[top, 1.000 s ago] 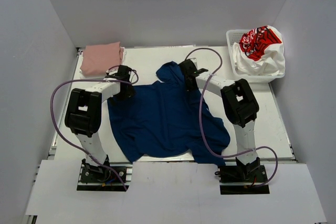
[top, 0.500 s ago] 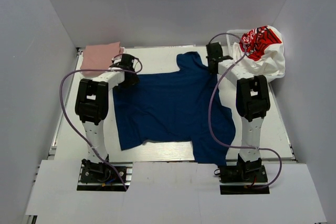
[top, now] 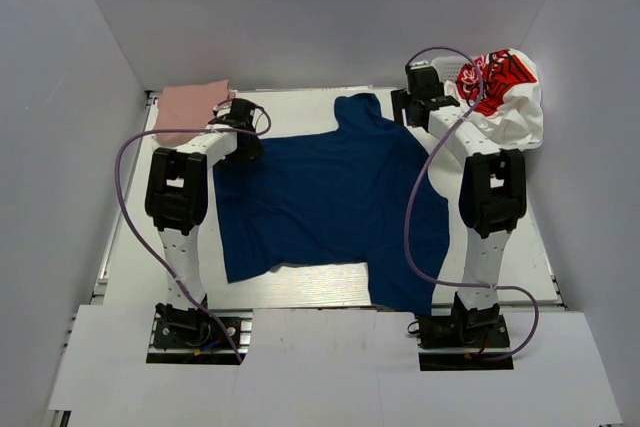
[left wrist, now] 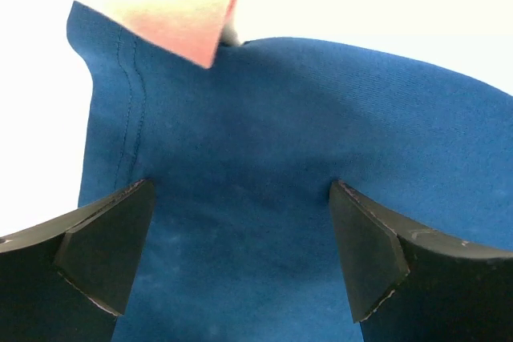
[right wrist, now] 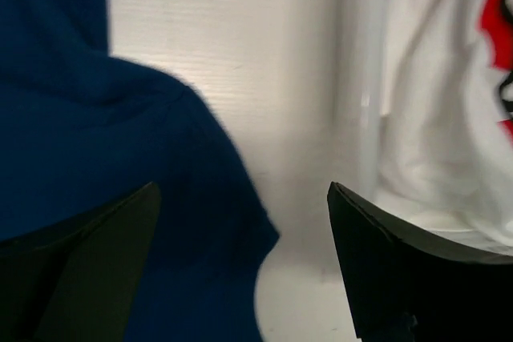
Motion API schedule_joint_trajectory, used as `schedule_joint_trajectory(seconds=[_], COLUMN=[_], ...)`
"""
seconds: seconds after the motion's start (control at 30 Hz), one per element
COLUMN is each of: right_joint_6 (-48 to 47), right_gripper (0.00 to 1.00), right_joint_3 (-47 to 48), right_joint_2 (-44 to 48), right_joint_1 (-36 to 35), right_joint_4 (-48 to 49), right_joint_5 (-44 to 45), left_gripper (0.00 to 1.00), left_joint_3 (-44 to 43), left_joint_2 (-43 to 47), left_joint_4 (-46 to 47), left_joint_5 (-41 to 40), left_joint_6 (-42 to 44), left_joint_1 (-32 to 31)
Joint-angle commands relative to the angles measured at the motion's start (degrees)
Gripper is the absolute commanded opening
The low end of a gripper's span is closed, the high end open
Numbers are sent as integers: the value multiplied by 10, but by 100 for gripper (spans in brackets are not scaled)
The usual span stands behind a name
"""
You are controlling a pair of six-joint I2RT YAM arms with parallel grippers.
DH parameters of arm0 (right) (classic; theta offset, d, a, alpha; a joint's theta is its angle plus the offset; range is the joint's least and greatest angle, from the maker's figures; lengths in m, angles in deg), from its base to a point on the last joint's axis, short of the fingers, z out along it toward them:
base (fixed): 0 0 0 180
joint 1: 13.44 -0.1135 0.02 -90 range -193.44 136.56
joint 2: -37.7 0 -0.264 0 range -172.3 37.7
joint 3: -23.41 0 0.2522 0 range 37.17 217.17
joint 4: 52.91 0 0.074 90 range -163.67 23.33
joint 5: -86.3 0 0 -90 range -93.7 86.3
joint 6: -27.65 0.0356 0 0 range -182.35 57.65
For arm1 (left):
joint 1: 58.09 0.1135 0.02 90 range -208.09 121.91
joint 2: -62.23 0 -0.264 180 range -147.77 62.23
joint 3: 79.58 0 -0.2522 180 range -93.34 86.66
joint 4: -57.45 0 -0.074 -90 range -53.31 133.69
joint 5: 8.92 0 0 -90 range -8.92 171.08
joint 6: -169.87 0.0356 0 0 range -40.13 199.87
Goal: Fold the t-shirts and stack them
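Note:
A navy blue t-shirt (top: 330, 202) lies spread across the table, one sleeve (top: 362, 112) reaching toward the back. My left gripper (top: 240, 139) stands open over its left edge, blue cloth (left wrist: 256, 198) between the spread fingers and not pinched. My right gripper (top: 418, 99) hangs open at the shirt's back right corner; its wrist view shows the navy hem (right wrist: 120, 198) between the jaws and bare table to its right. A folded dusty-pink t-shirt (top: 192, 107) rests at the back left. A white t-shirt with red print (top: 500, 92) fills the basket.
The white lattice basket (top: 450, 132) stands at the back right, close beside my right gripper; its wall and the white shirt (right wrist: 449, 118) fill the right of that wrist view. The pink shirt's corner (left wrist: 192, 22) lies just beyond my left fingers. Grey walls enclose the table.
My right gripper pulled the navy shirt toward the back right, spreading it flat, then opened and let go of it. The left arm shifted slightly toward the back and stayed open.

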Motion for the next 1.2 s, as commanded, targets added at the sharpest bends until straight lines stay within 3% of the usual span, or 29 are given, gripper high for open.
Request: schedule_joint_trajectory(seconds=[0.0,0.13,0.17,0.33,0.73,1.0,1.03,1.17], right_joint_6=[52,123,130,172,185,237,244,267], right_gripper=[90,90,90,90,90,90,86,90], right_joint_3=[-60,-233,-257,-379,-355,-334,-331,-323], right_joint_2=[76,204,218,266,151,78,69,67], right_joint_1=[-10,-15,-17,-27,-24,-7,-2,16], right_joint_4=[-15,64,115,156,182,141,127,96], right_joint_5=[-128,-193,-218,-239,-154,-125,-115,-93], left_gripper=[100,100,100,100,100,100,100,100], left_joint_3=[-3,-4,11,72,17,-138,-175,-270], left_joint_2=[40,89,113,149,21,-99,-115,-187], left_joint_4=[-35,-29,-21,29,27,-6,-13,-54], left_joint_5=[0,39,45,91,140,152,152,158], left_joint_6=[32,32,32,46,64,102,108,119], left_joint_1=[10,5,5,-2,-7,-7,-7,-7])
